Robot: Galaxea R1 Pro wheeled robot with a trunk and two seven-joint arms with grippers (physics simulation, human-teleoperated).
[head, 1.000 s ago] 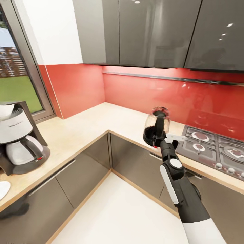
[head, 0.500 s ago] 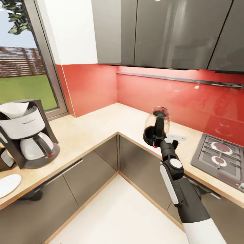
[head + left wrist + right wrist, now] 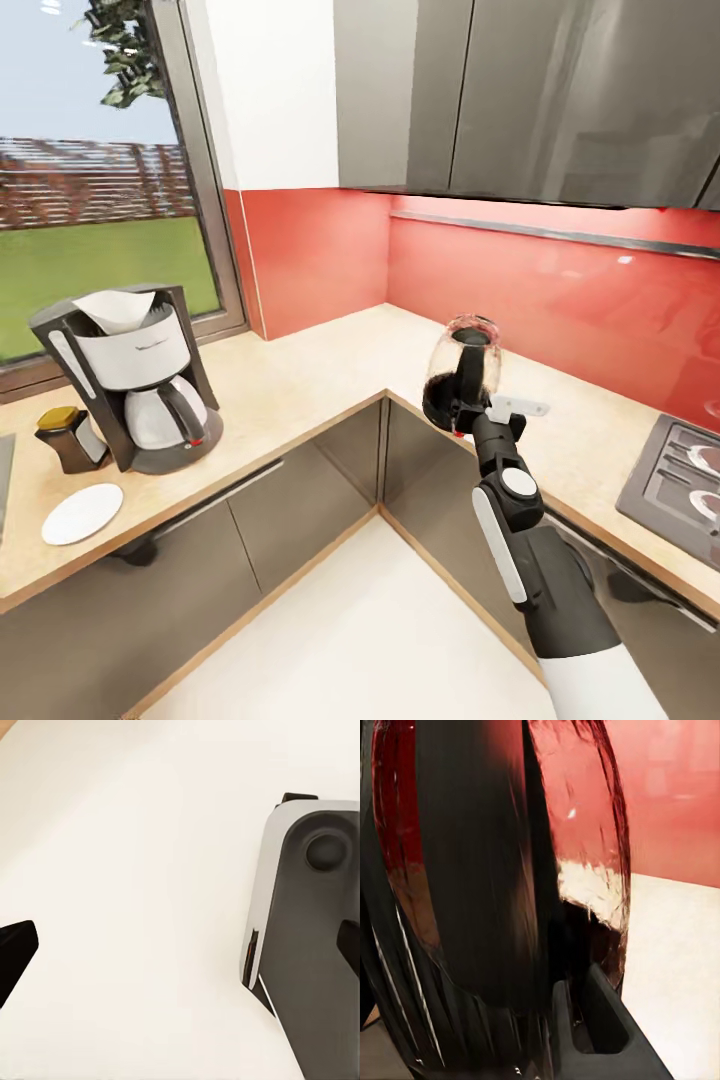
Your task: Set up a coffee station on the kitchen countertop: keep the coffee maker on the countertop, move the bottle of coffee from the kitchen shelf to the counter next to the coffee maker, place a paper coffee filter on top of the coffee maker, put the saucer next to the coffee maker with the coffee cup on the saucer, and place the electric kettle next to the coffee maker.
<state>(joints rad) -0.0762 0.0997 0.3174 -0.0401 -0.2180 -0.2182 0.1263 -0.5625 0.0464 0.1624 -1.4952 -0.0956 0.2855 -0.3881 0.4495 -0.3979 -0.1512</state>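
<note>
Above the countertop [image 3: 300,375] edge, right gripper [image 3: 468,412] clamped on electric kettle [image 3: 462,385] handle, held clear, well right of coffee maker [image 3: 135,380]. On the coffee maker: paper coffee filter [image 3: 115,308]. Just left of it: bottle of coffee [image 3: 66,438]; saucer [image 3: 82,513] in front. Left gripper [image 3: 180,960] fingertips wide apart over pale floor.

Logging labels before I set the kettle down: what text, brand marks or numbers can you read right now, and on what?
Coffee maker: a short dark script mark on its white front panel, too small and blurred to read.
Bottle of coffee: pale label, no lettering legible.
Electric kettle, held in the right gripper: no writing I can make out, also none in the right wrist view.
Saucer, countertop, wall cabinets: no text seen.
</note>
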